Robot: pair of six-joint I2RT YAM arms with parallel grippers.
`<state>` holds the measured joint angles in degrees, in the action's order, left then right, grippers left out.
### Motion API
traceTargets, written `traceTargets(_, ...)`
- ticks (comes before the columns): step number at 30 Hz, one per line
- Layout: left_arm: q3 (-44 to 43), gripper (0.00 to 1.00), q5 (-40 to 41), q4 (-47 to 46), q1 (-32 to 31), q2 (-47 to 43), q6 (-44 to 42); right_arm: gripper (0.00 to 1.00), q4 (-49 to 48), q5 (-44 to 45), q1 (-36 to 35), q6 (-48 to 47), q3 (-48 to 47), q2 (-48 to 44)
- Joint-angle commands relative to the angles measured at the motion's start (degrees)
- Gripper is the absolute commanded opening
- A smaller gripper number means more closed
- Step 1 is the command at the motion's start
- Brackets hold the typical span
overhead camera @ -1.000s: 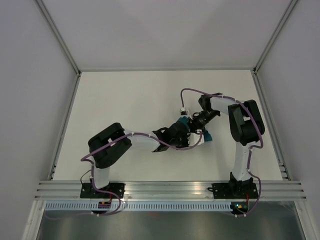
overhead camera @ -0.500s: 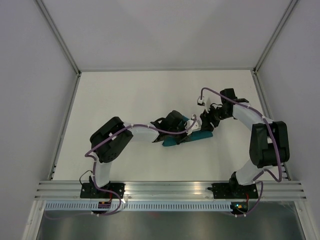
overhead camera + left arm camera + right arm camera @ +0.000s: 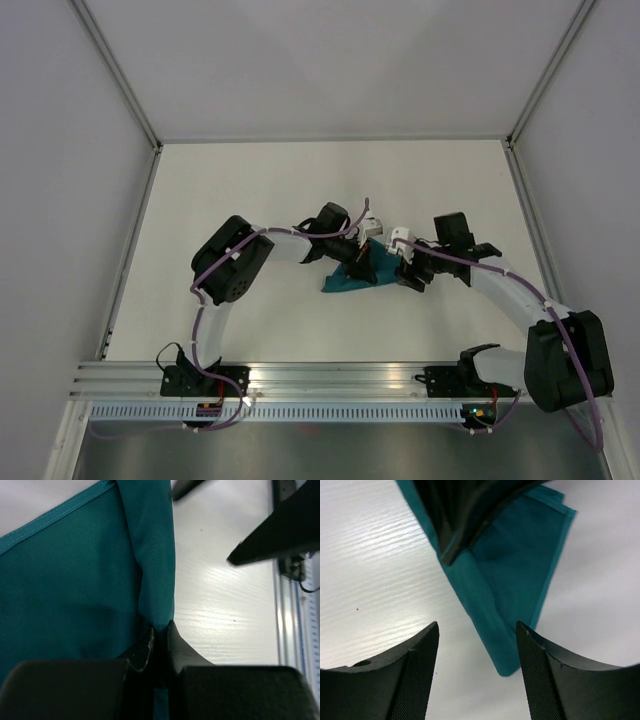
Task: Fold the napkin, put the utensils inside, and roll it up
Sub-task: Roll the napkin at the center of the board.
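Note:
The teal napkin (image 3: 343, 284) lies bunched and folded mid-table. My left gripper (image 3: 362, 258) is at its near edge, around the middle. In the left wrist view the left gripper (image 3: 161, 627) is shut on a raised fold of the napkin (image 3: 70, 580). My right gripper (image 3: 398, 268) stands open just right of the cloth. In the right wrist view the right gripper (image 3: 477, 630) has wide jaws around the rolled end of the napkin (image 3: 520, 570) without touching it, and the left gripper's fingers (image 3: 465, 510) show above. The utensils are hidden.
The white table (image 3: 250, 190) is walled at the back and on both sides. An aluminium rail (image 3: 340, 375) with both arm bases runs along the near edge. The right arm's elbow (image 3: 565, 360) hangs over the near right corner.
The right gripper has opened wide and come off the napkin while its elbow swung to the near right. The left gripper stayed shut on the cloth.

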<state>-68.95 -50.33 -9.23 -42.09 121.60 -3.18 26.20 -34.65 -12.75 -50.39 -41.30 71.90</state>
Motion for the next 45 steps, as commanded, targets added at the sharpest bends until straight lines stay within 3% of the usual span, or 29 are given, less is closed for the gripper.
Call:
traceTargets(1, 2.2, 0.02, -4.6, 11.5, 0.2, 7.6, 2.6, 0.69, -10.7, 7.7, -7.5, -2.6, 6.1, -3.8)
traceTargets(7, -0.3, 0.02, -7.9, 14.1, 0.9, 10.8, 2.7, 0.70, -20.5, 14.9, -16.0, -1.9, 11.7, -2.6)
traceTargets(21, -3.8, 0.02, -6.5, 18.4, 1.3, 12.0, 4.1, 0.66, -19.7, 18.6, -23.9, -1.1, 14.3, -2.4)
traceTargets(30, -5.1, 0.04, -5.2, 19.5, 1.4, 11.6, 4.1, 0.49, -18.8, 18.6, -24.4, -1.0, 14.0, 0.8)
traceTargets(33, -5.6, 0.08, -5.0, 20.0, 1.5, 11.4, 3.9, 0.39, -18.6, 18.7, -24.5, -0.9, 13.8, 1.7)
traceTargets(34, -5.7, 0.08, -4.8, 20.0, 1.5, 11.2, 3.8, 0.30, -18.3, 18.8, -24.5, -0.9, 13.6, 2.0)
traceTargets(36, -5.7, 0.18, -3.9, 20.0, 1.6, 10.1, 3.9, 0.20, -17.7, 18.7, -24.4, -0.8, 13.2, 2.7)
traceTargets(41, -3.9, 0.35, -3.4, 14.5, 3.1, 5.7, 8.1, 0.11, -16.0, 18.0, -24.3, -0.4, 12.5, 4.0)
traceTargets(45, -2.0, 0.40, -4.6, 7.9, 4.9, 1.5, 12.6, 0.07, -14.6, 17.4, -24.3, -0.6, 11.7, 5.9)
